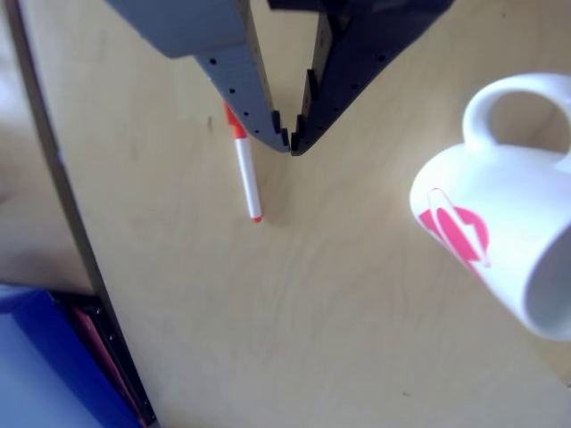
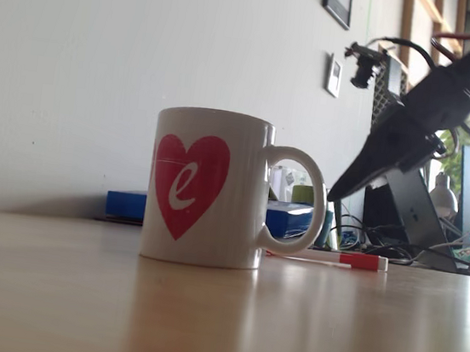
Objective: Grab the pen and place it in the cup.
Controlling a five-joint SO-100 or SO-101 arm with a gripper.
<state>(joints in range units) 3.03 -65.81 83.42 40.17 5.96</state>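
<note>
The pen [image 1: 247,174] lies flat on the light wooden table [image 1: 294,312], a white body with a small orange tip toward me; its orange cap is partly hidden behind the grey finger [image 1: 236,71]. My gripper [image 1: 290,143] hangs above the table just right of the pen, tips together with nothing between them. The white cup [image 1: 500,232] with a pink logo stands to the right, apart from both. In the fixed view the cup [image 2: 208,188] stands upright in front, the pen [image 2: 336,258] lies behind its handle, and the gripper [image 2: 329,197] hovers above the pen.
The table's dark edge [image 1: 67,205] runs down the left of the other view, with a blue object [image 1: 36,366] beyond it. In the fixed view a blue box [image 2: 128,204] sits behind the cup, and screens and cables [image 2: 433,243] crowd the right.
</note>
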